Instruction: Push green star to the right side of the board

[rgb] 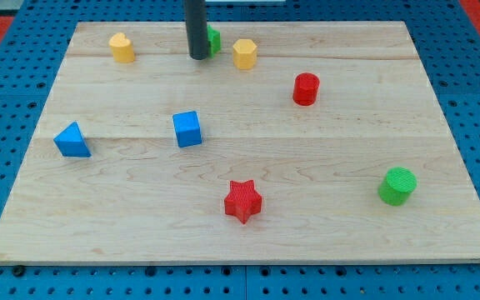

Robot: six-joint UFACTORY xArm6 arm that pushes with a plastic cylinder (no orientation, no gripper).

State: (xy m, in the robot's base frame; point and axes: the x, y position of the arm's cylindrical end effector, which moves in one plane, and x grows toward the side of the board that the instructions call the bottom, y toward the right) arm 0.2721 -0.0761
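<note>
One green block [213, 38], shape hidden, sits just right of my tip [198, 57]. No pincer shows on my rod, so I cannot tell its state.

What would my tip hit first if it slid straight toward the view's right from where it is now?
Almost at once, the green block: it sits partly hidden just right of my tip. Beyond it lies the yellow block. Depth is hard to judge, so contact is likely, not certain.

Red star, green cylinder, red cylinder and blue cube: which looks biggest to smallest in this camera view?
1. red star
2. green cylinder, close to the star
3. blue cube
4. red cylinder

The star and green cylinder sit nearer the view's bottom, so nearness may inflate them; true sizes are unsure.
</note>
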